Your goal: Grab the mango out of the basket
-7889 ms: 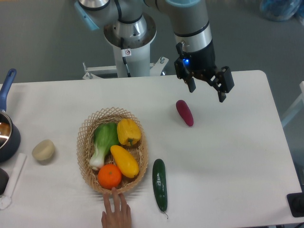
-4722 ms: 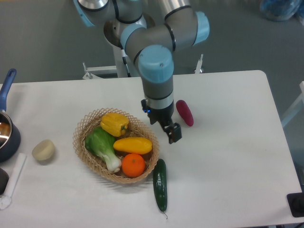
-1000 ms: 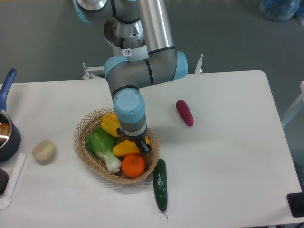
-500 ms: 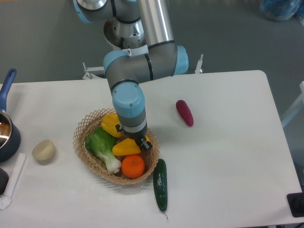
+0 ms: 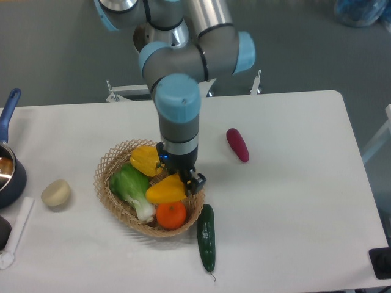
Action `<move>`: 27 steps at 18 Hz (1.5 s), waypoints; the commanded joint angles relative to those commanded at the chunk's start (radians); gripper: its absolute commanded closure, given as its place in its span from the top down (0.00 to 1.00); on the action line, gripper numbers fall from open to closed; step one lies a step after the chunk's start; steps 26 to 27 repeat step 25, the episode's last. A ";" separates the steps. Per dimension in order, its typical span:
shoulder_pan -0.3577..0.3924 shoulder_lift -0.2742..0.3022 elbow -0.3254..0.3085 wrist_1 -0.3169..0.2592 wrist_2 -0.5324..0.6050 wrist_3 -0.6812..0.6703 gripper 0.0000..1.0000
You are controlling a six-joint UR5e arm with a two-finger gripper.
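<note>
The hand (image 5: 182,180) points down over the basket (image 5: 109,170) and is closed on the mango (image 5: 165,190), gripping it at its right end. The mango lies roughly level above the middle of the basket; whether it touches the other produce cannot be told. In the basket, a yellow pepper (image 5: 145,160) sits at the back, a green leafy vegetable (image 5: 131,187) at the left, and an orange (image 5: 171,215) at the front, just below the mango. The basket stands on the white desk (image 5: 293,207). A cucumber (image 5: 206,237) lies just beside its right front rim. A purple vegetable (image 5: 237,144) lies well apart, to the right.
</note>
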 joint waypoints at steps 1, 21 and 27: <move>0.015 0.000 0.015 0.000 -0.014 -0.006 0.36; 0.155 -0.014 0.092 -0.003 -0.035 0.008 0.36; 0.164 -0.002 0.075 -0.005 -0.057 0.006 0.36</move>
